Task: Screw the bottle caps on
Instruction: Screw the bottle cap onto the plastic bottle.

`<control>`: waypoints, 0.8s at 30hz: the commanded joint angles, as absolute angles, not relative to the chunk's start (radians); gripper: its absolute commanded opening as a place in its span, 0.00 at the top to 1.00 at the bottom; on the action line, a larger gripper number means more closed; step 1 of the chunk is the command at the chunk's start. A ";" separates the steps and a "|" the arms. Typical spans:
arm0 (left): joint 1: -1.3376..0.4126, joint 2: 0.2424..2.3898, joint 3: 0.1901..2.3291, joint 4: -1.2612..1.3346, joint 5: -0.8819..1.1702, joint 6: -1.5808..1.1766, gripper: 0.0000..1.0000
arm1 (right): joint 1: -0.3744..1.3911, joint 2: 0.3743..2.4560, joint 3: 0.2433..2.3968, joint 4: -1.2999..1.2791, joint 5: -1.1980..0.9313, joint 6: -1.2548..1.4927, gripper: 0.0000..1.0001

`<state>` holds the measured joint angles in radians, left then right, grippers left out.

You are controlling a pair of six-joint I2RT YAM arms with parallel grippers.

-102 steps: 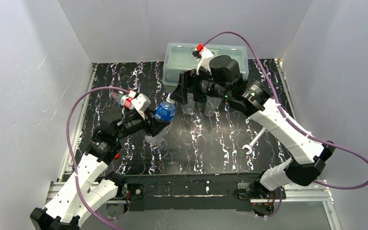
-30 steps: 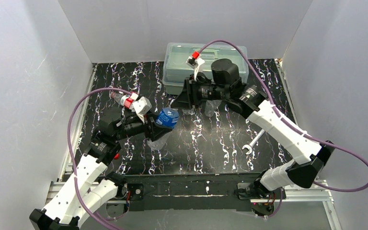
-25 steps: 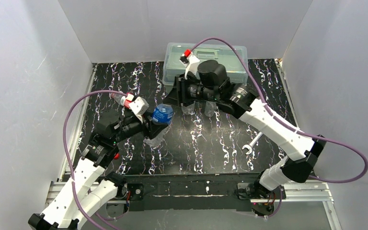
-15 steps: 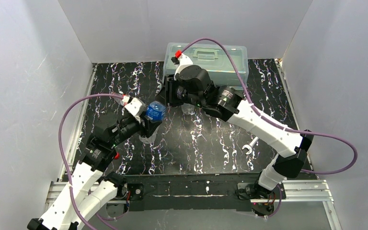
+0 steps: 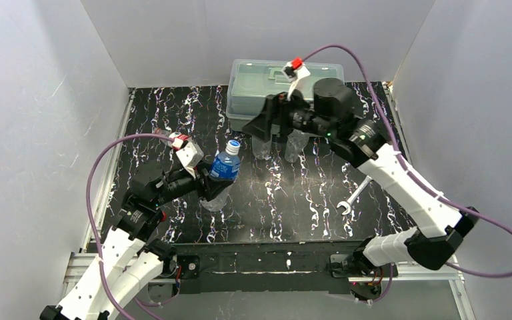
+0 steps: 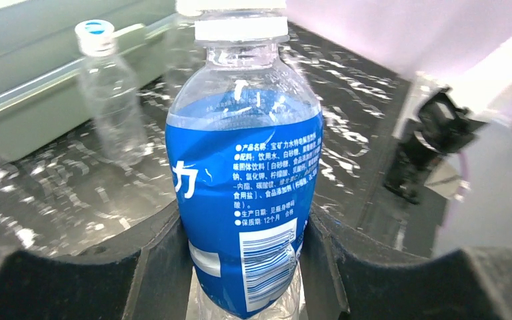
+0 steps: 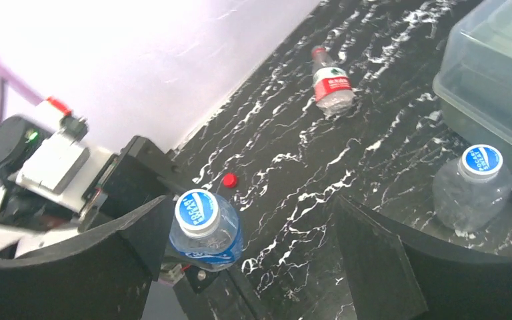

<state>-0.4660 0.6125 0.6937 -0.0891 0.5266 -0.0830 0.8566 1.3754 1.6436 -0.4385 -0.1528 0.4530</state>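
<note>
We see the left arm reaching low over the table (image 5: 293, 200). The left gripper (image 6: 243, 267) pinches the blue-label bottle (image 6: 247, 173) low on its body. A blue-and-white cap (image 7: 197, 210) sits on the neck, how tightly we cannot tell. The right arm arches up before the box (image 5: 253, 80), and the right gripper (image 7: 253, 260) is spread wide, apart from that bottle.

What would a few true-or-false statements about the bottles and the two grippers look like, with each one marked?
1. The left gripper grips the blue-label bottle. True.
2. The right gripper is clamped on a cap. False: its jaws stand open and hold nothing.
3. The red-label bottle stands upright. False: it lies on its side on the table.
4. A small red cap lies loose on the table. True.
</note>
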 commanded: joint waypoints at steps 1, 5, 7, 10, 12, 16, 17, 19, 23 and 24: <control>-0.462 0.647 0.710 0.030 0.822 -0.173 1.00 | 0.765 1.293 1.526 -0.194 -0.585 0.388 0.02; -0.462 0.706 0.730 0.062 0.941 -0.224 1.00 | 0.759 1.268 1.463 -0.084 -0.717 0.412 0.02; -0.462 0.721 0.738 0.067 0.963 -0.232 1.00 | 0.760 1.267 1.432 -0.026 -0.748 0.444 0.02; -0.462 0.728 0.746 0.073 0.974 -0.238 1.00 | 0.769 1.262 1.391 0.036 -0.750 0.473 0.05; -0.462 0.730 0.749 0.074 0.976 -0.241 1.00 | 0.778 1.259 1.368 0.059 -0.739 0.481 0.12; -0.462 0.730 0.750 0.075 0.975 -0.242 1.00 | 0.786 1.262 1.352 0.059 -0.715 0.472 0.20; -0.462 0.730 0.749 0.075 0.973 -0.243 1.00 | 0.787 1.264 1.351 0.057 -0.715 0.470 0.21; -0.462 0.730 0.749 0.075 0.969 -0.242 1.00 | 0.790 1.265 1.349 0.055 -0.715 0.467 0.24; -0.462 0.729 0.750 0.075 0.956 -0.240 1.00 | 0.797 1.269 1.344 0.040 -0.716 0.457 0.29; -0.462 0.728 0.750 0.075 0.952 -0.239 1.00 | 0.799 1.269 1.340 0.039 -0.715 0.456 0.30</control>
<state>-0.4660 0.7376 0.7139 0.0532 0.9382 -0.2375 0.7883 1.2831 1.3441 -0.0170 -0.6998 0.4675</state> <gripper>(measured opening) 0.485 0.714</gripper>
